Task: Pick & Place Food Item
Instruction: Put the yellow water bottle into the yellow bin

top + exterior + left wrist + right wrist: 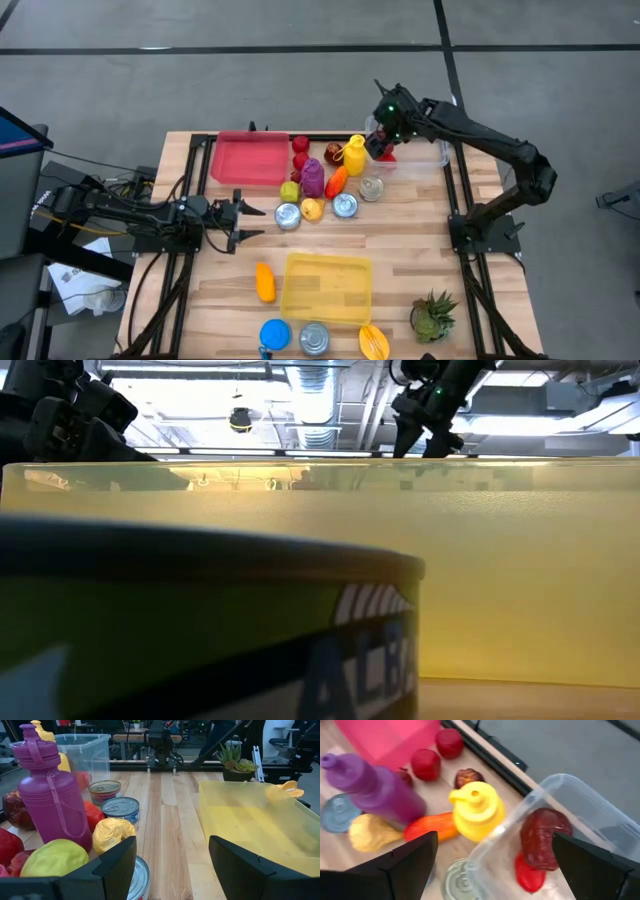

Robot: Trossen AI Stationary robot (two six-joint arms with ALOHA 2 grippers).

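Right gripper [383, 140] hangs wide open over the clear bin [580, 815] — two red items, perhaps fruit, inside; left gripper [243, 222] open, empty.

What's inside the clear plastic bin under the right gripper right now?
The clear bin holds two red food items: a dark red lumpy piece and a brighter red one beside it. The open right gripper hovers above. The bin's far corner is out of view.

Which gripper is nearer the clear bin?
Right. The right gripper hangs open directly over the clear bin at the table's far right corner. The left gripper, also open and empty, sits far off at the left side, past the cluster of food items.
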